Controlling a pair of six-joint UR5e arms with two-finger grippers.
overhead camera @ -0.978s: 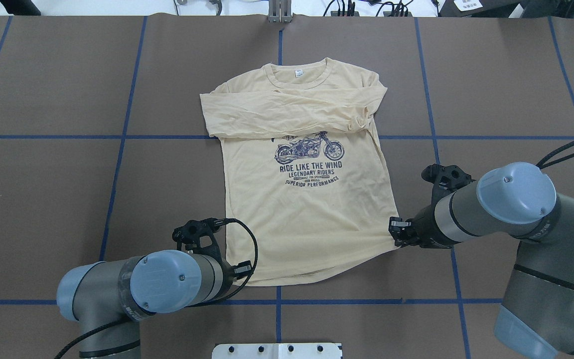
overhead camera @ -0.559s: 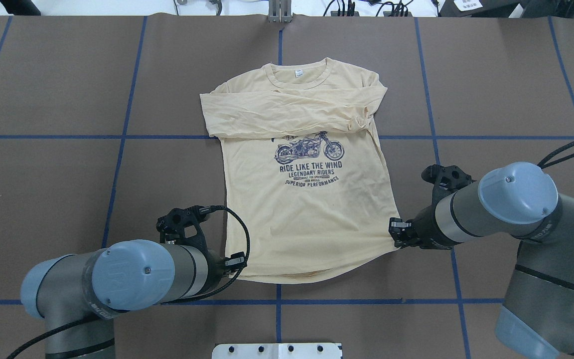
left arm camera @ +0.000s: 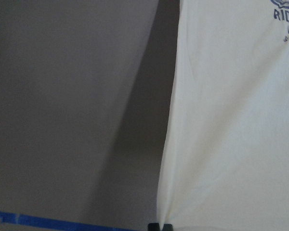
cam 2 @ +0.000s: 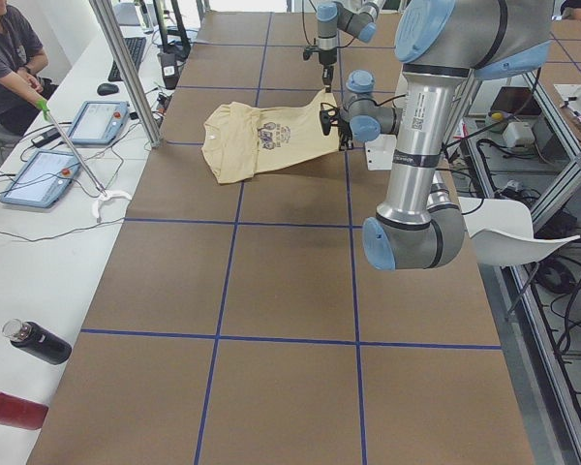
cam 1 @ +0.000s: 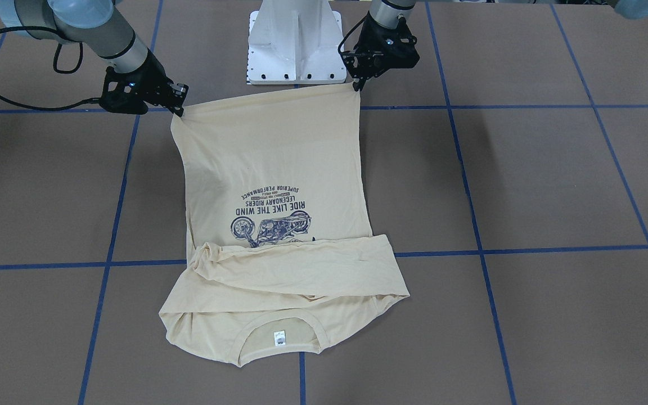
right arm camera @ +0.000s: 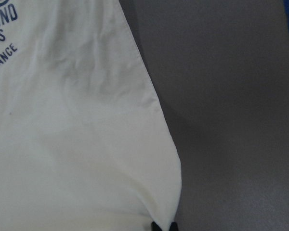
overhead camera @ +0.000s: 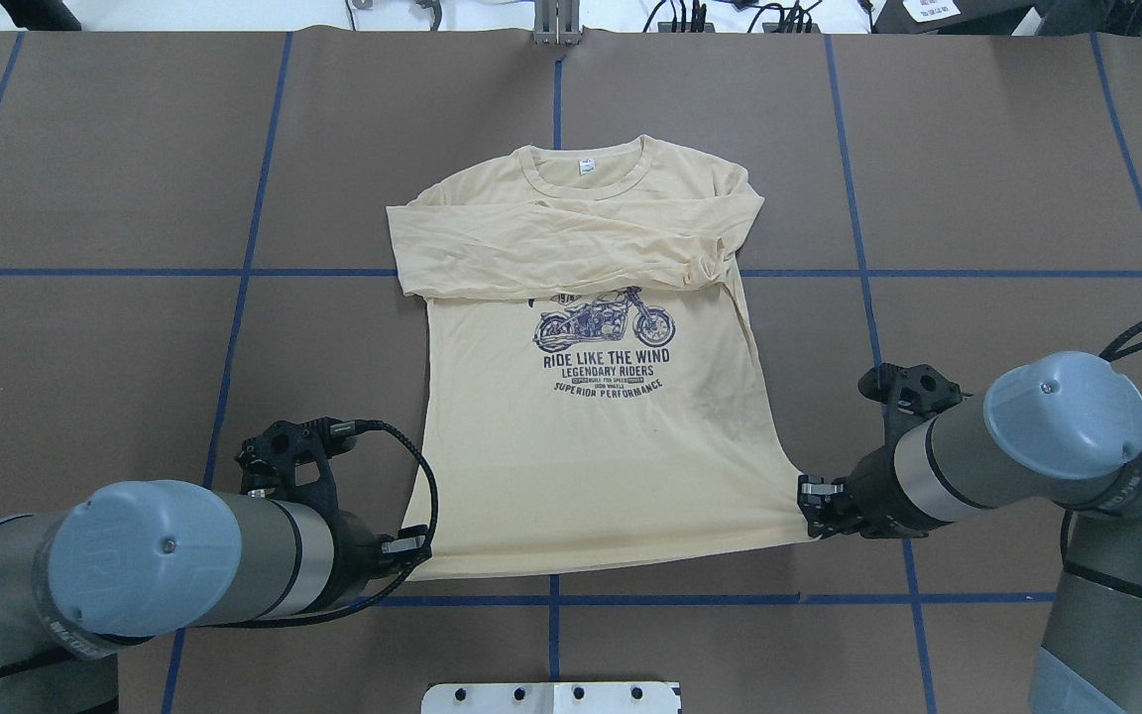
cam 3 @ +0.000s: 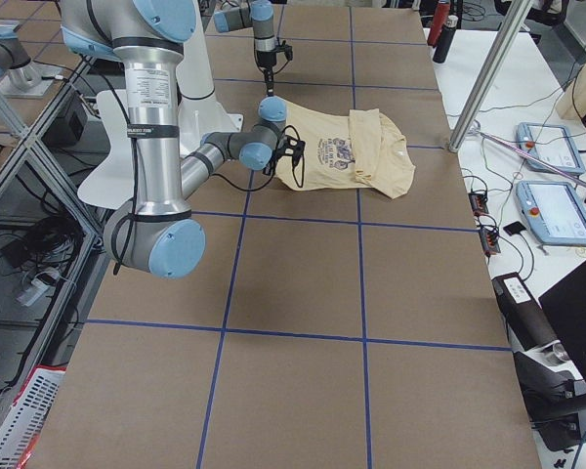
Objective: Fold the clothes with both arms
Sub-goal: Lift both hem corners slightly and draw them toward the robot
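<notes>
Lying print-up on the brown table (overhead camera: 977, 149), the cream T-shirt (overhead camera: 591, 436) is stretching lengthwise away from the robot, hem at the near end, collar at the far end, sleeves crossed over the chest. The left gripper (overhead camera: 414, 548) and right gripper (overhead camera: 809, 506) are each pinching a hem corner, jaws closed on cloth, hem taut between them, neither arm nearer. I'm guessing the fold is heading straight ahead along that long axis, towards the collar.

Overhead, opposite front, two side views, all on the T-shirt (overhead camera: 591, 446); wrist cameras close-up.
</notes>
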